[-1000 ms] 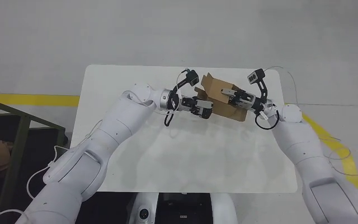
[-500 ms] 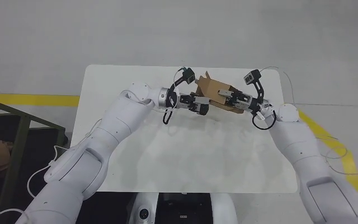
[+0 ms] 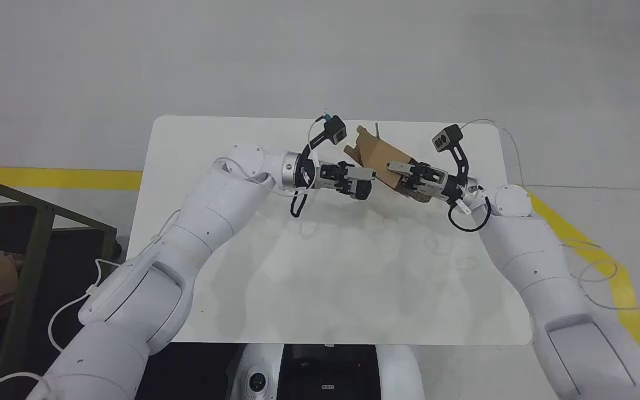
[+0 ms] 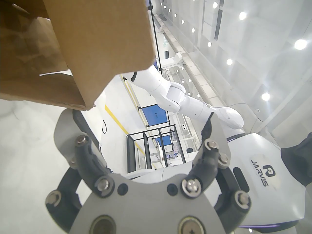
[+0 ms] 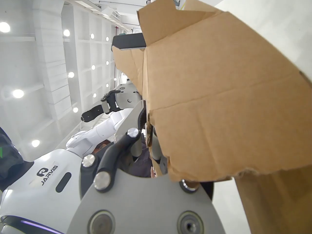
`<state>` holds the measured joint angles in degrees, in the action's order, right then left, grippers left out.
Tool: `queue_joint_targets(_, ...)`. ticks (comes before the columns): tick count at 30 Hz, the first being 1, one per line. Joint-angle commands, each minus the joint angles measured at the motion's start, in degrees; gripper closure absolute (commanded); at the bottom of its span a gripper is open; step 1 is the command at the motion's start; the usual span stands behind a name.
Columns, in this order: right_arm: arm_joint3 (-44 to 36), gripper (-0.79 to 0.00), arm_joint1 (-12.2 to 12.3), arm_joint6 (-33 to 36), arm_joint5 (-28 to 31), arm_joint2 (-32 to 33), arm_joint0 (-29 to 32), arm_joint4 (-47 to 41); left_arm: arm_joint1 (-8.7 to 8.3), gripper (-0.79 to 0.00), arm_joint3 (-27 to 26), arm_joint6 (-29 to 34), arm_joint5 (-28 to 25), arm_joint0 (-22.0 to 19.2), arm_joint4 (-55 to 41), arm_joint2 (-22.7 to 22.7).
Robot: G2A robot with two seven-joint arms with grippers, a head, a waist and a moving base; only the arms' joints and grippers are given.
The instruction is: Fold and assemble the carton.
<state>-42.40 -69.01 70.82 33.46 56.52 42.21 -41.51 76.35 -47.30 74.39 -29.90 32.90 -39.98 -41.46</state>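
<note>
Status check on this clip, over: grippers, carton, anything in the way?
Right gripper shut on carton edge. Left gripper open, one finger at a carton corner. Carton part-folded, flaps loose, over the table's far side. Nothing seen in the way.

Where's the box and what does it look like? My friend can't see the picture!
Find the big white table and look at its far side. There, between the open left pincer and the right pincer, which is clamped on its edge, is the carton. It is the only brown cardboard thing there, with loose flaps sticking out.
</note>
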Motion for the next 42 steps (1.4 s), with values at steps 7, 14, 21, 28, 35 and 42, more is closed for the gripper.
queue_joint_targets(7, -0.1, 0.000, -0.2, 0.1, -0.1, 0.5, 0.2, 0.3, 0.03, -0.785, -0.1, 0.6, 0.6, 0.4, -0.1, -0.2)
queue_joint_targets(14, -0.2, 0.000, -0.5, 0.2, -0.2, 0.6, 0.2, 0.7, 0.13, -0.785, -0.3, 0.7, 0.7, 0.2, 0.2, -0.3)
queue_joint_targets(21, 0.1, 0.000, -0.6, 0.3, -0.3, 1.2, 0.2, 0.9, 0.18, -0.785, -0.6, 0.9, 0.9, 0.3, 0.1, -0.4)
queue_joint_targets(28, 1.1, 0.000, -0.1, -0.4, 0.4, 3.4, 0.3, 0.9, -1.10, -0.785, -3.2, 2.3, 2.3, 1.2, 0.2, -2.3)
queue_joint_targets(35, -0.9, 0.000, 0.8, 0.7, -0.7, 4.8, 0.8, 2.8, -3.33, -0.785, -2.8, 1.2, 1.2, 3.0, 1.6, -6.3)
queue_joint_targets(42, -6.1, 0.000, 2.0, 2.6, -2.6, 5.6, 2.5, 4.6, -5.04, -0.785, -1.5, 0.1, 0.1, 4.3, 3.7, -9.3)
